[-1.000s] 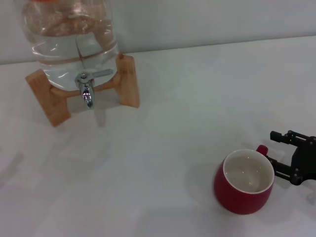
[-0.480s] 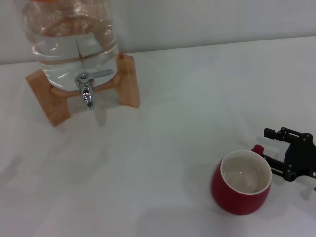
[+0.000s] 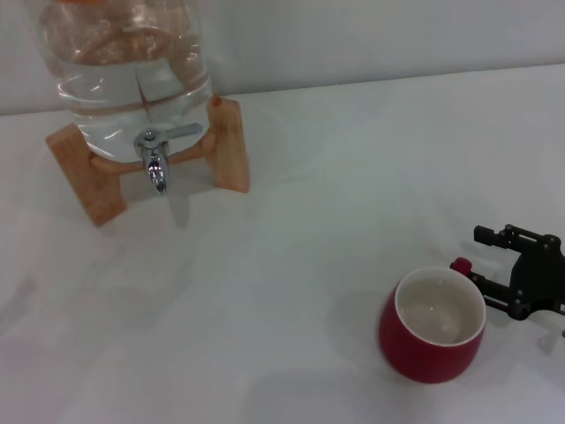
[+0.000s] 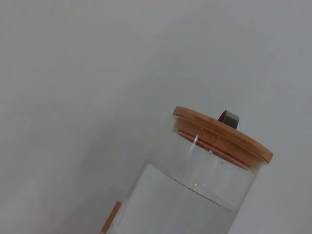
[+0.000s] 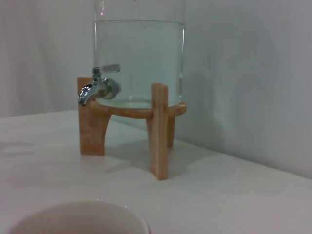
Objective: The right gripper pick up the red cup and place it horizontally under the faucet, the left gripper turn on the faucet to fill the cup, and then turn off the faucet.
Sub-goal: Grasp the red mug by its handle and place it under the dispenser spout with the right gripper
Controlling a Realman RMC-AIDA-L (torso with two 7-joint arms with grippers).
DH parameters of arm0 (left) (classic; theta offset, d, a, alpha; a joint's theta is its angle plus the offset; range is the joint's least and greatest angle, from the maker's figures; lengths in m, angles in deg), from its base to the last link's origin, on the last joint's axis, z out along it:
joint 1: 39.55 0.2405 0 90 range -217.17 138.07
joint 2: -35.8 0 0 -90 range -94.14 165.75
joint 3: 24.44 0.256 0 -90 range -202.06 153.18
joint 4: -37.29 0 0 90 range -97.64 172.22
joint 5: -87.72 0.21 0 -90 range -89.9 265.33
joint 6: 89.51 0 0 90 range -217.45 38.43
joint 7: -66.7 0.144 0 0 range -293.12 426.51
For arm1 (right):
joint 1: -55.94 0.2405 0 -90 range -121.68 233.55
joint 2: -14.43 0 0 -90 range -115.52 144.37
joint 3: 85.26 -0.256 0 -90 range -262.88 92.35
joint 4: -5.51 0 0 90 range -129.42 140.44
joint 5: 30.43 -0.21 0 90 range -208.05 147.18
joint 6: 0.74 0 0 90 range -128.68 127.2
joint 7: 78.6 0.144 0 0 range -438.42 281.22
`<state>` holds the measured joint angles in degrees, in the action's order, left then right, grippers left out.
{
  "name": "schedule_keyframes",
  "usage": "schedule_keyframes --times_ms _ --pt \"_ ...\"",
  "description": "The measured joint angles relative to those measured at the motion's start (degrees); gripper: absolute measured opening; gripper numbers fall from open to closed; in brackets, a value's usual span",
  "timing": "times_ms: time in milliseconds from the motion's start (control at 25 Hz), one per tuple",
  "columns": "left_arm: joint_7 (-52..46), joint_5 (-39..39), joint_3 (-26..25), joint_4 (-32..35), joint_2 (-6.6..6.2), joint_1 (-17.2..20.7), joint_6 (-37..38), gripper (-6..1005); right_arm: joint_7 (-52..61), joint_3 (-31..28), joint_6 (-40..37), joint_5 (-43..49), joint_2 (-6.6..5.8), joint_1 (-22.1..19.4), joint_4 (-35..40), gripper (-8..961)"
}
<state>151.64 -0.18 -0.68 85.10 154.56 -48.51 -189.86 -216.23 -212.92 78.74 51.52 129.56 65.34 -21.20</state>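
The red cup (image 3: 432,340) stands upright on the white table at the right front, its small handle (image 3: 461,265) pointing at my right gripper (image 3: 478,256). The gripper is low at the right edge and open, one black finger on each side of the handle. The cup's off-white rim (image 5: 78,217) shows at the bottom of the right wrist view. The chrome faucet (image 3: 155,163) hangs from the glass jar (image 3: 132,79) at the far left, its lever level; it also shows in the right wrist view (image 5: 97,87). The left gripper is out of view.
The jar holds water and rests on a wooden stand (image 3: 231,146) near the back wall. The left wrist view shows the jar's wooden lid (image 4: 222,134) against the wall. White table (image 3: 291,265) lies between the stand and the cup.
My right gripper has edged left toward the cup, so its fingers now flank the handle. The cup has shifted slightly left. The faucet has not changed.
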Motion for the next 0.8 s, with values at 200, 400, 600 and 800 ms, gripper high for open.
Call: schedule_keyframes --times_ms 200,400,600,800 --pt "-0.02 0.00 -0.03 0.00 -0.01 -0.01 -0.02 892 0.00 0.18 -0.21 -0.70 0.00 0.00 0.00 525" --pt "-0.04 0.01 -0.03 0.00 -0.02 -0.08 -0.02 892 0.00 0.26 -0.21 -0.71 0.00 0.00 0.02 521" --pt "-0.04 0.01 -0.03 -0.01 -0.02 -0.27 -0.02 892 0.00 0.24 -0.21 -0.71 0.00 0.05 0.66 518" --pt "-0.04 0.01 -0.03 0.00 -0.01 -0.35 -0.02 892 0.01 0.38 -0.09 -0.72 0.00 0.14 0.70 515"
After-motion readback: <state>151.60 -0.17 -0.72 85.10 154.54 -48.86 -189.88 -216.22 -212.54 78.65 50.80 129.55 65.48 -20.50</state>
